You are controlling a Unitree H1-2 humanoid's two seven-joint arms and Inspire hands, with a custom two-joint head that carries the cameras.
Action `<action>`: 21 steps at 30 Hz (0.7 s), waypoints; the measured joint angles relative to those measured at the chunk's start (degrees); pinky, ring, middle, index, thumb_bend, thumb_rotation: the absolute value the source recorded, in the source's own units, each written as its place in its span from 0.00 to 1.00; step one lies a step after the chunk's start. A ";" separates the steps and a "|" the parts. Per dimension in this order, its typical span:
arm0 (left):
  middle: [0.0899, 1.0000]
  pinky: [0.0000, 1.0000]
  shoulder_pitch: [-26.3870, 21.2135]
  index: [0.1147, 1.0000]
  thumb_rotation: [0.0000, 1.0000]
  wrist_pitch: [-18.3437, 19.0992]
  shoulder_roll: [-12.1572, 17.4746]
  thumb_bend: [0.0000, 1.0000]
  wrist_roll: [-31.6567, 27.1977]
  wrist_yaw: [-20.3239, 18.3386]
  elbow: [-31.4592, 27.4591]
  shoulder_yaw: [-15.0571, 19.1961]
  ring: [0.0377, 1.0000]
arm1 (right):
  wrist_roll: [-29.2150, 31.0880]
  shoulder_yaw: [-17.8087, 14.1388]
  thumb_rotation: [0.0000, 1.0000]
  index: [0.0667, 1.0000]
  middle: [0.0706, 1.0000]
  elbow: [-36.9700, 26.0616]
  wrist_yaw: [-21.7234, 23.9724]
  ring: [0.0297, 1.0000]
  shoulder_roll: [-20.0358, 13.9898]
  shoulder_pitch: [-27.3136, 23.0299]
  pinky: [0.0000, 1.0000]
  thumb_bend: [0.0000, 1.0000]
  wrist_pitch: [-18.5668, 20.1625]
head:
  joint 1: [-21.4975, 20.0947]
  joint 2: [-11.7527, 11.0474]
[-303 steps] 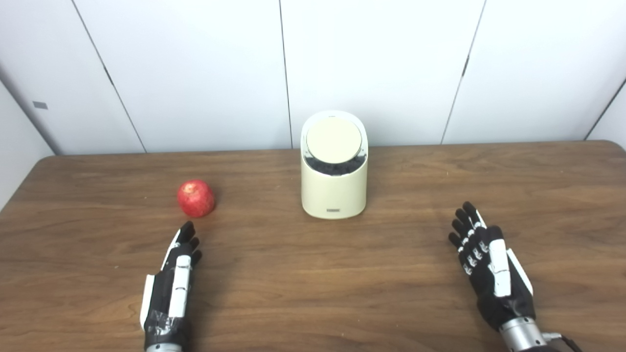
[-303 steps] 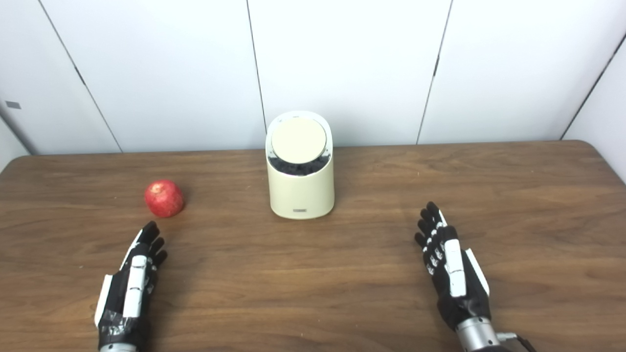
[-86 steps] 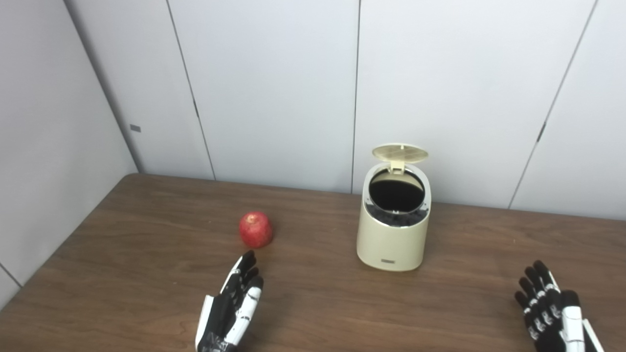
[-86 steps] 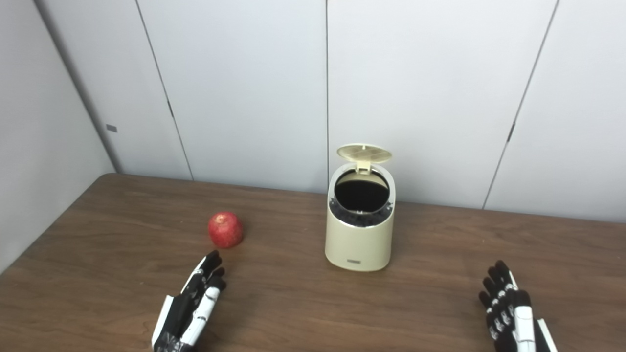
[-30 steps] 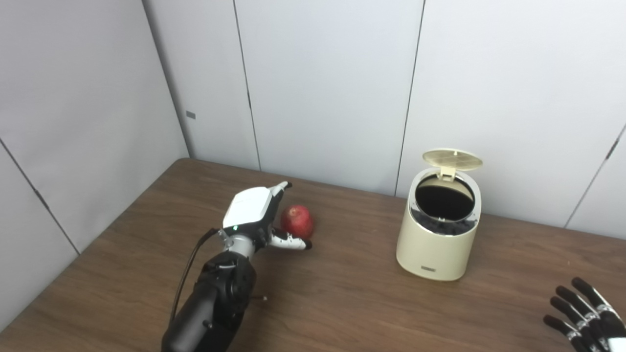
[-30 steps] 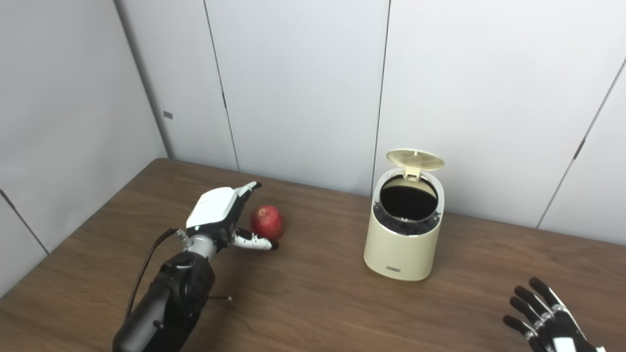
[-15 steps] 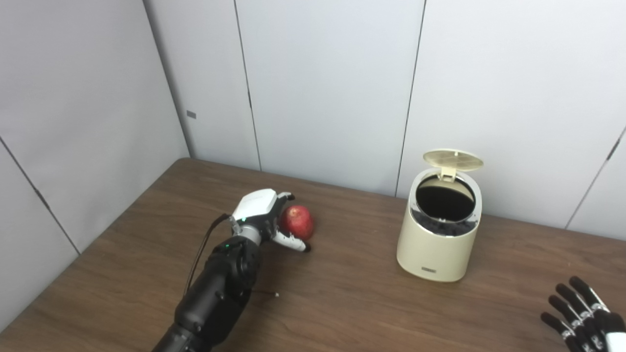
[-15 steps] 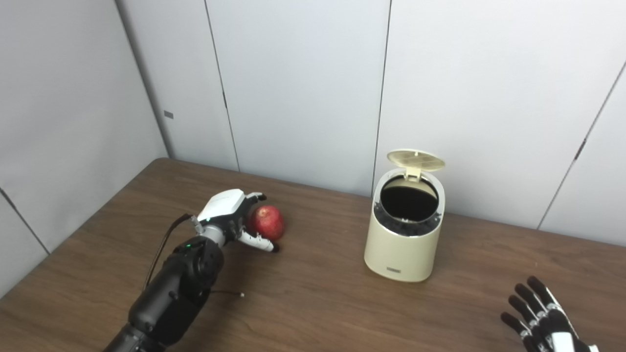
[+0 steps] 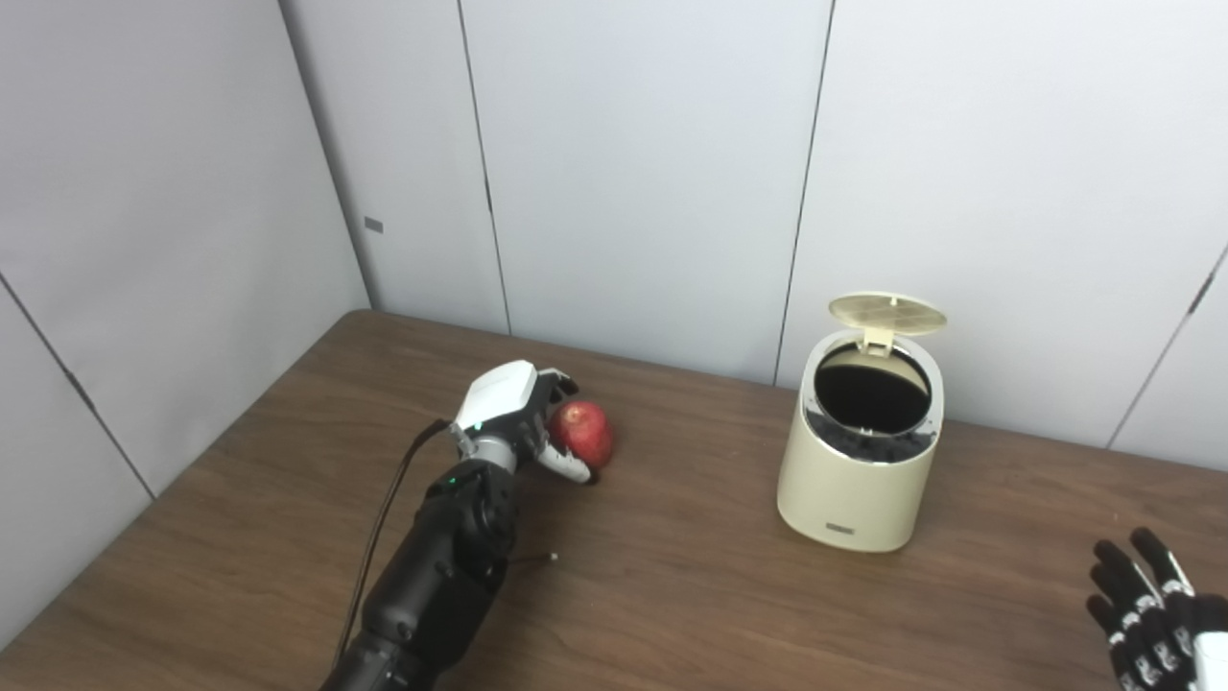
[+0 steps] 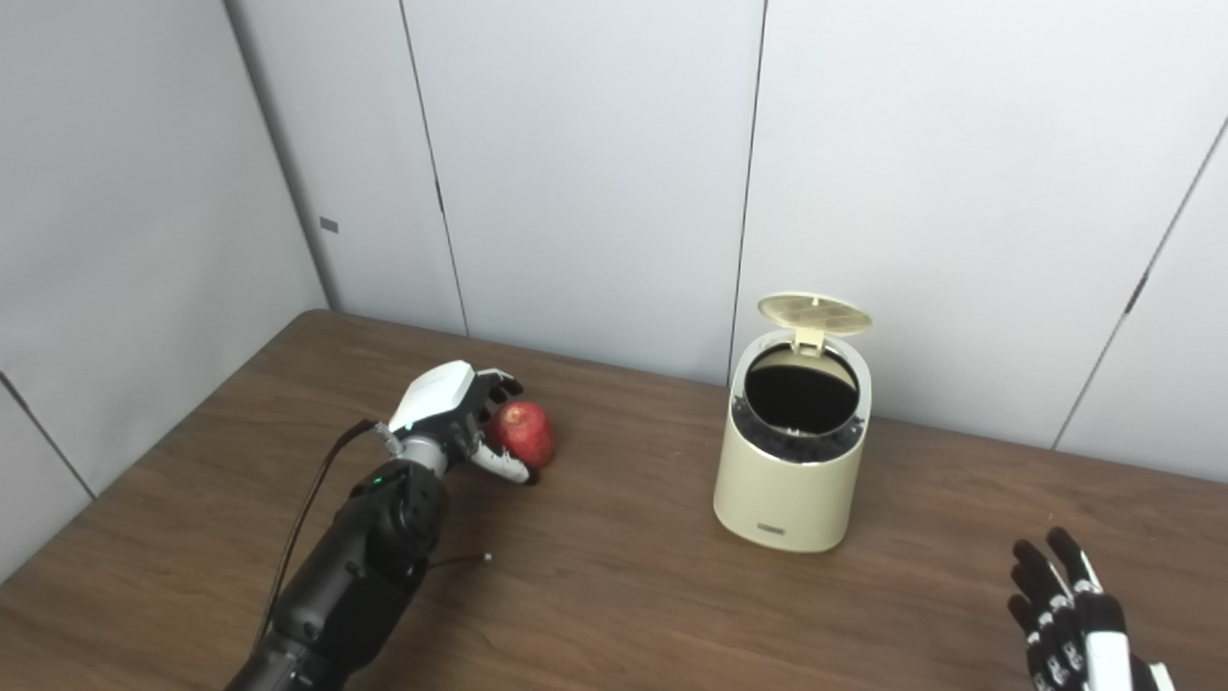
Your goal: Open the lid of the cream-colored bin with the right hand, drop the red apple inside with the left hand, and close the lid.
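Observation:
The red apple (image 9: 586, 431) rests on the wooden table (image 9: 672, 595), left of the cream-colored bin (image 9: 854, 489). The bin's round lid (image 9: 887, 313) stands open at the back, and the dark inside shows. My left hand (image 9: 518, 413) is at the apple's left side, with fingers curled over its top and back and the thumb along its front; it also shows in the right eye view (image 10: 451, 413). My right hand (image 9: 1151, 624) is open, fingers spread, low at the bottom right corner, far from the bin.
Grey wall panels (image 9: 633, 173) stand close behind the bin and along the table's left edge. A thin cable (image 9: 384, 518) runs along my left forearm. Bare table lies between the apple and the bin.
Over the last second my left hand has closed in on the apple and wrapped its fingers around it. The apple has stayed in place. My right hand has shifted slightly at the bottom right.

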 measured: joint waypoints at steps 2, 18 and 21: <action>0.49 0.52 0.00 0.55 0.00 -0.53 -0.54 0.57 -1.58 2.86 0.46 0.61 0.47 | -0.01 0.00 0.90 0.99 0.92 -0.18 -0.24 0.97 0.23 0.00 1.00 0.59 0.17 | 0.00 0.00; 0.48 0.34 0.53 0.39 0.00 -6.94 -1.20 0.48 -6.16 11.90 2.24 0.26 0.42 | -0.94 -0.13 0.93 0.99 0.91 -1.43 -1.05 0.97 0.25 -0.01 1.00 0.57 0.99 | -0.97 0.44; 0.48 0.34 0.61 0.39 0.00 -6.72 -1.19 0.48 -6.19 11.88 2.15 0.15 0.42 | -1.09 -0.05 0.96 0.99 0.92 -1.43 -1.16 0.98 0.25 -0.02 1.00 0.55 1.04 | -2.89 0.35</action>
